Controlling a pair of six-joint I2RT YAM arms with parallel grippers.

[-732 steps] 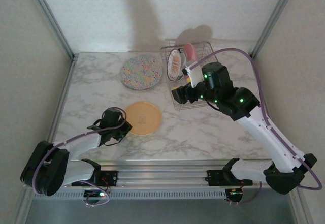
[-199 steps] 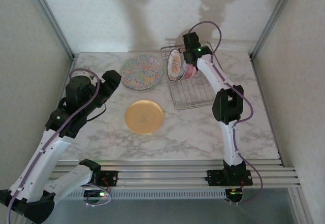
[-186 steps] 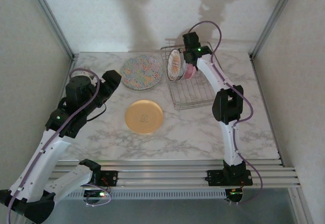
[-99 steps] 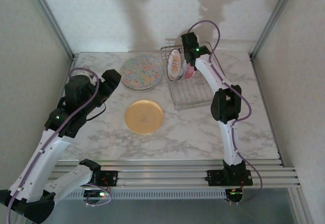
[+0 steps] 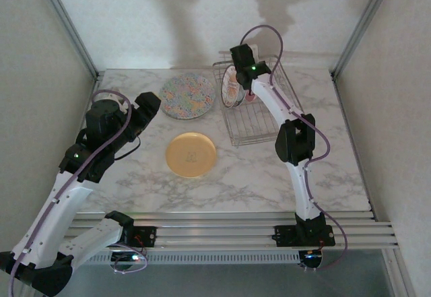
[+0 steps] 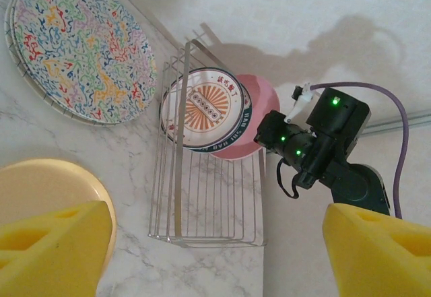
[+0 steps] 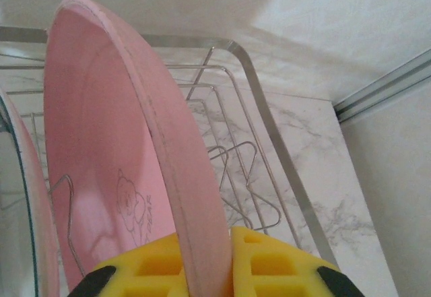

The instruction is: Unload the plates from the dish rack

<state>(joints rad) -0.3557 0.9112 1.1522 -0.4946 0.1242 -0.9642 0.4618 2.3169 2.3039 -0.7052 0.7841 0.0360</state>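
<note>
Up front, flat on the marble table (image 5: pixel 236 182): the yellow-orange plate (image 5: pixel 191 154), all alone. Left of it and a touch further back, raised off the table, the left gripper (image 5: pixel 149 102), yellow pads (image 6: pixel 54 250) spread wide apart, gripping nothing. Beyond that, lying flat, a multicolour-speckled plate (image 5: pixel 187 95). Just to its right, the dish rack (image 5: pixel 249 125), silver wire, with three plates standing on edge at its far end. White plate with dark blue rim (image 6: pixel 205 108) on the left, another plate right behind it, then the pink plate, overlapping. At the very back, reaching over the rack, the right gripper (image 7: pixel 214 263), clamped on the pink plate's rim, one yellow pad (image 7: pixel 283 263) on each face.
</note>
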